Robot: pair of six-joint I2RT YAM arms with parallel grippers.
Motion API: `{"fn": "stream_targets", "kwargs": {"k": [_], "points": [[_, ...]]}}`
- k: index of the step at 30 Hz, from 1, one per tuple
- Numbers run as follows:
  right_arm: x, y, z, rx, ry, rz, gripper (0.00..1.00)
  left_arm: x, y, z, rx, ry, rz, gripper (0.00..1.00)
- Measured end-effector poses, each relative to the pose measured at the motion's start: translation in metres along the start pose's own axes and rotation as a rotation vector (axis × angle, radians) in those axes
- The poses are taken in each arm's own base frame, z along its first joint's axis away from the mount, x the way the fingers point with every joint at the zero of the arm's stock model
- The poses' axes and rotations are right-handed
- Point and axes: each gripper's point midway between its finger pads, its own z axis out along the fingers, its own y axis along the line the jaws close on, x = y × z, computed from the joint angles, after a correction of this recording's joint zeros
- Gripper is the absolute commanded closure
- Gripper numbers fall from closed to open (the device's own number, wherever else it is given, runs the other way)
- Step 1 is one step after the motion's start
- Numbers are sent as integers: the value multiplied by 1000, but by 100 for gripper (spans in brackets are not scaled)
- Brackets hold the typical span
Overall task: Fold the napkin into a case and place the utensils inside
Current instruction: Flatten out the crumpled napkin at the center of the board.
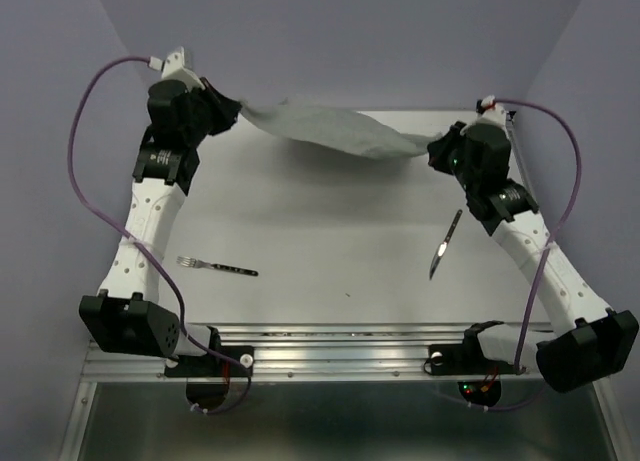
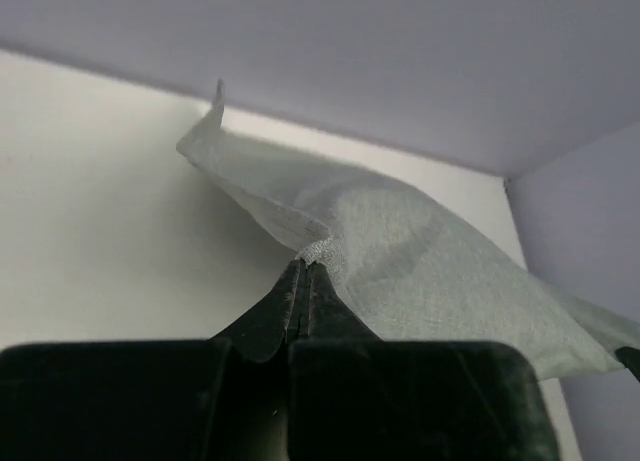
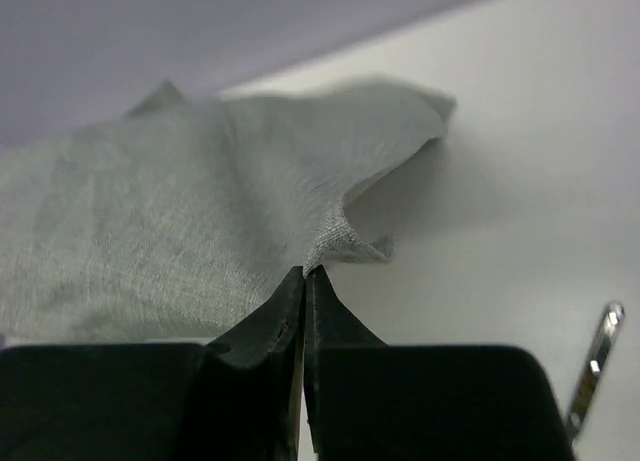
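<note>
The grey napkin [image 1: 330,128] hangs stretched in the air across the back of the table, held at both ends. My left gripper [image 1: 236,109] is shut on its left corner; in the left wrist view the cloth [image 2: 420,261] starts right at the fingertips [image 2: 305,266]. My right gripper [image 1: 432,147] is shut on the right corner, the cloth [image 3: 190,211] bunching at the tips [image 3: 305,273]. Two utensils lie on the table: a fork [image 1: 215,266] at the left front and a knife [image 1: 446,245] at the right, whose shiny end [image 3: 592,366] shows in the right wrist view.
The white table [image 1: 320,221] ends at a metal rail [image 1: 330,351] along the near edge. Purple walls [image 1: 330,31] close in the back and sides. Purple cables loop from both arms.
</note>
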Motion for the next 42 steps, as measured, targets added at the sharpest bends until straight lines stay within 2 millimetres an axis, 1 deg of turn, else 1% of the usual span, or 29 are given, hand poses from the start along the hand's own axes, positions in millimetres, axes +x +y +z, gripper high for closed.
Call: {"fn": "stream_targets", "kwargs": {"k": [1, 2, 3, 5, 6, 7, 8, 9, 10, 11, 12, 14, 15, 17, 18, 21, 22, 25, 28, 30, 32, 34, 38, 42], "points": [[32, -17, -6, 30, 58, 4, 70, 27, 13, -1, -18, 53, -9, 100], [70, -36, -11, 65, 131, 15, 54, 60, 30, 2, -38, 112, -23, 100], [97, -48, -14, 88, 188, 17, 44, 97, 49, 3, -71, 183, -39, 100], [160, -80, -27, 160, 327, 39, 40, 177, 95, 0, -168, 339, -81, 100], [189, -94, -37, 193, 398, 43, 40, 217, 117, -7, -224, 429, -103, 100], [216, -107, -48, 228, 469, 56, 39, 243, 131, -14, -265, 491, -120, 100], [235, -117, -58, 259, 521, 63, 39, 279, 150, -26, -322, 578, -144, 100], [244, -123, -65, 281, 550, 69, 39, 306, 164, -37, -369, 649, -163, 100], [251, -126, -70, 298, 569, 78, 39, 321, 171, -45, -395, 691, -177, 100], [252, -128, -73, 306, 573, 86, 40, 328, 174, -49, -408, 710, -185, 100], [250, -127, -74, 309, 567, 92, 43, 331, 174, -51, -412, 717, -193, 100], [244, -126, -73, 314, 543, 101, 49, 327, 172, -47, -397, 699, -196, 100], [241, -127, -71, 319, 533, 101, 66, 324, 170, -44, -387, 686, -195, 100], [240, -128, -68, 334, 529, 98, 75, 320, 168, -40, -377, 669, -195, 100], [240, -129, -66, 348, 529, 99, 76, 319, 167, -39, -374, 665, -194, 100], [247, -141, -57, 415, 550, 90, 76, 315, 166, -36, -369, 657, -192, 100], [250, -145, -55, 433, 558, 90, 73, 314, 165, -35, -367, 653, -192, 100], [258, -169, -53, 519, 584, 95, 70, 310, 163, -33, -361, 647, -191, 100], [260, -189, -53, 580, 602, 106, 69, 308, 161, -31, -355, 643, -191, 100], [261, -204, -52, 623, 614, 111, 67, 307, 161, -31, -354, 643, -191, 100], [264, -219, -51, 661, 637, 108, 53, 305, 160, -30, -352, 641, -190, 100], [268, -230, -51, 691, 658, 94, 47, 303, 158, -28, -347, 636, -187, 100], [270, -234, -47, 697, 685, 56, 47, 298, 156, -26, -339, 628, -181, 100], [270, -239, -37, 699, 700, 27, 49, 298, 156, -26, -338, 629, -181, 100]]}}
